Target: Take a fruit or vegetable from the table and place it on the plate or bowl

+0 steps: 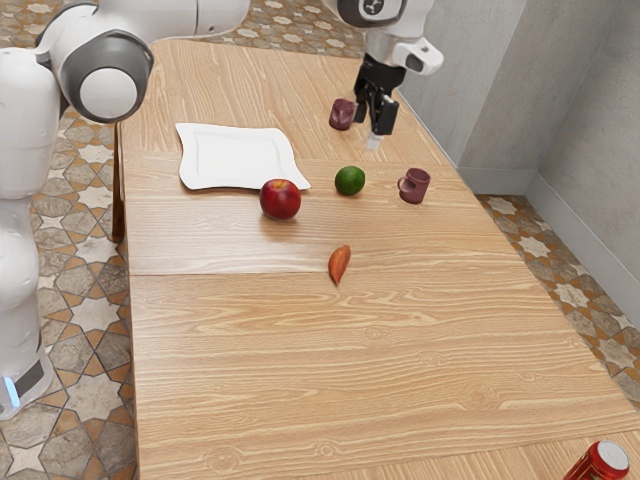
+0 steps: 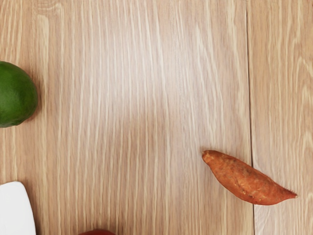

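Exterior view: my gripper (image 1: 375, 125) hangs empty over the table's (image 1: 350, 380) far end, with three pieces of produce to choose from.

Nearest, a red can (image 1: 600, 462) stands at the table's 5 o'clock corner. The sweet potato (image 1: 339, 263) (image 2: 247, 179) lies alone at 5 o'clock from the apple (image 1: 280, 199), which sits against the plate's (image 1: 235, 155) near corner. The lime (image 1: 350, 180) (image 2: 14, 95) is at 2 o'clock from the apple, with a mug (image 1: 414, 185) at the lime's 3 o'clock. Farthest, I hover beside a second mug (image 1: 342, 113), fingers slightly apart, holding nothing. I judge the lime handiest. It is light and firm, but round and waxy, so it is apt to roll or squirt out, and I'd close across its widest middle. The sweet potato looks stiff and tapered, so I would grip its thick belly, not its tips.
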Robot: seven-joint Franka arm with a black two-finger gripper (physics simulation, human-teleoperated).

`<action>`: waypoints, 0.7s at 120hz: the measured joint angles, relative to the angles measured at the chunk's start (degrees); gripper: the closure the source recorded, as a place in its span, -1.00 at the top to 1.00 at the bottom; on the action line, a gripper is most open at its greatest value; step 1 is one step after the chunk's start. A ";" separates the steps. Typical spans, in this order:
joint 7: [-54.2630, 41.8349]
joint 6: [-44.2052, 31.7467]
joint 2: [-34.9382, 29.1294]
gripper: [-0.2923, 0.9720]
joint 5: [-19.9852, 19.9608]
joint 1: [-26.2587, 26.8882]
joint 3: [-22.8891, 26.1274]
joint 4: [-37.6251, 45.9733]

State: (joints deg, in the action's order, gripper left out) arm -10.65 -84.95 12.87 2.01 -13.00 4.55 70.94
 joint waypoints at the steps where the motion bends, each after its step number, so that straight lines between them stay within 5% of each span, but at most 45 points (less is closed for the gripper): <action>1: -0.06 -0.10 0.00 0.54 0.00 0.00 0.00 0.00; 40: -1.42 -1.88 -1.39 0.54 1.87 0.53 -1.72 -1.94; 60: -1.47 -2.57 5.77 0.54 3.99 -0.14 -8.32 -2.20; 84: -1.09 -5.03 7.77 0.54 4.15 -0.10 -9.46 -2.22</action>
State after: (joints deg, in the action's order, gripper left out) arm -11.75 -89.98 20.64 6.16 -13.10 -4.91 68.72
